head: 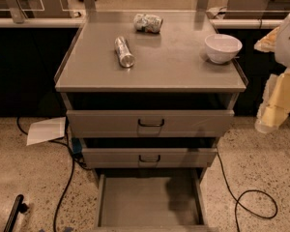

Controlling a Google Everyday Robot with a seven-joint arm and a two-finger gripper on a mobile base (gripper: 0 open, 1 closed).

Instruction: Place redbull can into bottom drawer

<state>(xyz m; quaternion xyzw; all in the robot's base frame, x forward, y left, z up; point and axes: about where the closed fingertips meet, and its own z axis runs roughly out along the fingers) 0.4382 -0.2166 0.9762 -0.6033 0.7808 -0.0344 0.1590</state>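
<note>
The redbull can (124, 51), a slim silver cylinder, lies on its side on the grey cabinet top (169, 71), left of centre, with its shiny round end toward me. The bottom drawer (150, 202) is pulled out at floor level and its flat grey floor is bare. My gripper (273, 112) hangs on the cream-coloured arm at the right edge of the view. It is beside the cabinet's right front corner, well away from the can and holding nothing I can see.
A silver-green drink can (148, 22) lies at the back of the top. A white bowl (223, 47) stands near its right edge. The two upper drawers (151, 123) stick out slightly. Black cables (253, 202), a white paper (46, 129) and a black object (13, 212) are on the floor.
</note>
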